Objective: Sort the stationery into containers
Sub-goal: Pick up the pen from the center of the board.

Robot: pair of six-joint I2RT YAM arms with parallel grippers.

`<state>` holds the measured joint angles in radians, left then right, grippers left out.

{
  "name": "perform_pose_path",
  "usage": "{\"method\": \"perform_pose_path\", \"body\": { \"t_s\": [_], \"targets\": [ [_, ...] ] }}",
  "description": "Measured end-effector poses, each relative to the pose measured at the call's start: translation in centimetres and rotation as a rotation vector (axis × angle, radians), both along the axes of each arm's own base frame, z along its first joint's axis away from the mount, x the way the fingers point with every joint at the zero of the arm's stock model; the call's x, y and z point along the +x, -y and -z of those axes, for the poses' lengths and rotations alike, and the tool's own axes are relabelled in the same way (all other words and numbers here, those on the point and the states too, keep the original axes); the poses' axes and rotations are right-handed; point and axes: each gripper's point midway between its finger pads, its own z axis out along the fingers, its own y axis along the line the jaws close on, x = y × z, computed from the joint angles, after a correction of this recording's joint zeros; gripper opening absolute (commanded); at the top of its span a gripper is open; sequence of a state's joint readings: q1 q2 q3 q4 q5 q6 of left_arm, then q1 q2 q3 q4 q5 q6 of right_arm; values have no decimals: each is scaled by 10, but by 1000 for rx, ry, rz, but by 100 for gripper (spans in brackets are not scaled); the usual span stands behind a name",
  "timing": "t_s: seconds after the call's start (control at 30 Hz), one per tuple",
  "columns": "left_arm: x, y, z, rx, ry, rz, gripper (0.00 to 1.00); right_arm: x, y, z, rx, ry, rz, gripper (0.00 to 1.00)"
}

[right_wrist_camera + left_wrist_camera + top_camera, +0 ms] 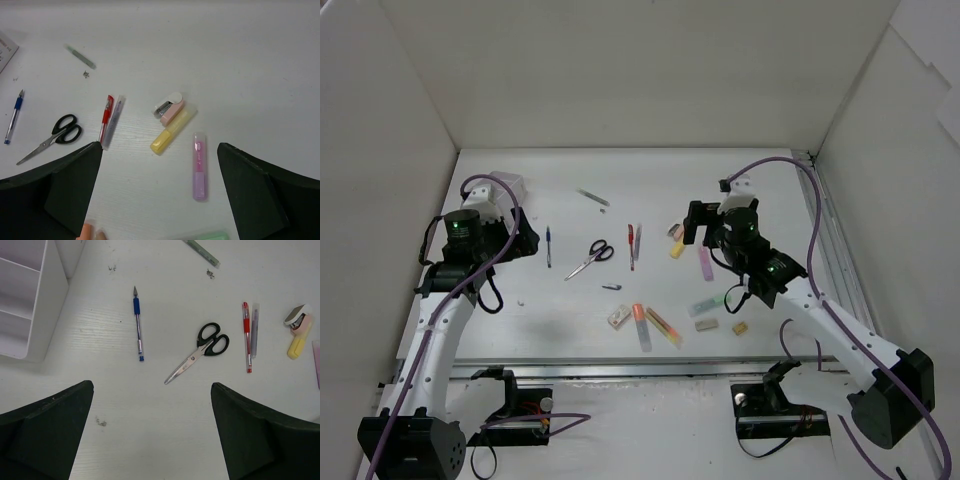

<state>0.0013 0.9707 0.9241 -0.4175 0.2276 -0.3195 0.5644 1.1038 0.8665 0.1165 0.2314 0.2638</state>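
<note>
Top external view: I see a white table (770, 190) walled in white. Both arms reach out from its near edge, and stationery is scattered between them.
Left gripper (151, 390): the fingers are spread wide and hold nothing. It hovers over bare table on the left side.
Right gripper (160, 165): the fingers are also wide apart and empty. It is poised above the right-hand cluster of items.
White plastic desk organiser (35, 300): this sits at the far left of the table. Its divided, open-topped compartments show at the left edge of the left wrist view. From above, the left arm partly hides it.
Thin blue pen (138, 327): this lies flat, near the organiser but apart from it.
Black-handled scissors (200, 350): these lie flat between the blue pen and the red pen, with the blades pointing near-left.
Red pen (106, 112): this lies right of the scissors, with a clear-barrelled pen (114, 117) just beside it.
Chunky yellow highlighter (172, 131): its far end touches a small pink-and-white stapler (169, 107).
Pink highlighter (199, 167): this lies just right of the yellow one, not touching it.
Green marker (80, 56): this lies alone toward the far side of the table.
Near-edge group: an orange highlighter (640, 322) lies just beside a whitish block eraser (619, 317). A small tan eraser (740, 327) sits further right.
</note>
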Motion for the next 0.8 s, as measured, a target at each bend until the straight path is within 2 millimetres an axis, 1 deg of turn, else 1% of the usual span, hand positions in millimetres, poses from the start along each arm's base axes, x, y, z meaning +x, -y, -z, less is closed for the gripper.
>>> {"method": "perform_pose_path", "body": {
  "t_s": [0.13, 0.27, 0.37, 0.4, 0.47, 0.5, 0.57, 0.67, 0.7, 0.8],
  "targets": [
    [0, 0, -1, 0, 3, 0, 99, -1, -2, 3, 5, 7, -15, 98],
    [0, 0, -1, -4, 13, -1, 99, -6, -9, 6, 6, 19, -75, 98],
    [1, 1, 1, -13, 14, -6, 99, -10, -21, 8, -25, 18, -150, 98],
    [1, 1, 2, -15, 9, -8, 99, -13, -28, 10, -44, 16, -186, 98],
    [2, 2, 5, -25, -1, -7, 100, -16, -49, 17, -111, 4, -282, 97],
    [3, 3, 7, -30, -5, -6, 100, -17, -62, 24, -151, -9, -339, 95],
    [5, 4, 12, -37, -18, -3, 99, -20, -86, 42, -232, -43, -454, 95],
    [6, 6, 23, -46, -46, 0, 100, -27, -118, 76, -339, -115, -609, 94],
    [6, 6, 27, -49, -56, 1, 100, -30, -126, 88, -369, -137, -649, 91],
    [5, 7, 36, -54, -82, 0, 99, -39, -140, 121, -452, -203, -737, 88]
  ]
}}
